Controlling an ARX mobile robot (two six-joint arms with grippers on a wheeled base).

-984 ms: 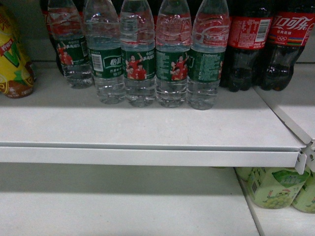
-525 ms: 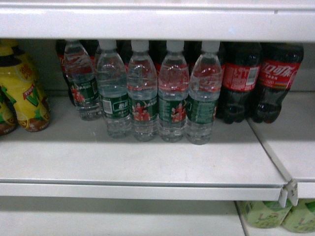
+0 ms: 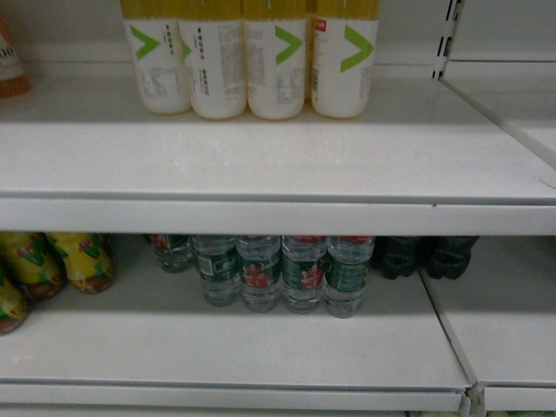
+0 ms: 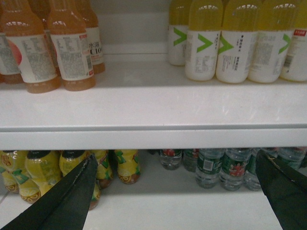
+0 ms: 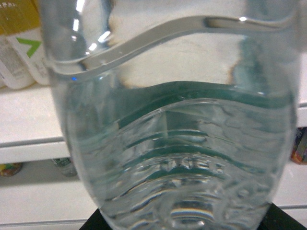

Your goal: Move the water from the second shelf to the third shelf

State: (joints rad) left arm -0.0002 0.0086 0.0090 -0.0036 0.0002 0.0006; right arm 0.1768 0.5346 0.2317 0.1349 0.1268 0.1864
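Note:
A clear ribbed water bottle (image 5: 172, 143) with a green label fills the right wrist view, close to the lens. My right gripper (image 5: 184, 221) is shut on it, and only the black finger corners (image 5: 283, 221) show beneath it. Behind the bottle lies a white shelf edge. Several more water bottles (image 3: 282, 271) with green labels stand in a row on the lower shelf (image 3: 261, 356); they also show at the right of the left wrist view as water bottles (image 4: 225, 165). My left gripper (image 4: 176, 155) hangs open before the shelves with nothing in it. Neither gripper shows in the head view.
Yellow drinks with white labels (image 3: 248, 56) stand at the back of the upper shelf (image 3: 278, 161), orange drinks (image 4: 53, 48) further left. Yellow tea bottles (image 3: 61, 261) and dark cola bottles (image 3: 426, 256) flank the water. A shelf divider (image 3: 452, 334) runs at the right.
The head view has risen: the water row dropped from the top of the picture to below the middle, and the upper shelf with the yellow drinks has come into view.

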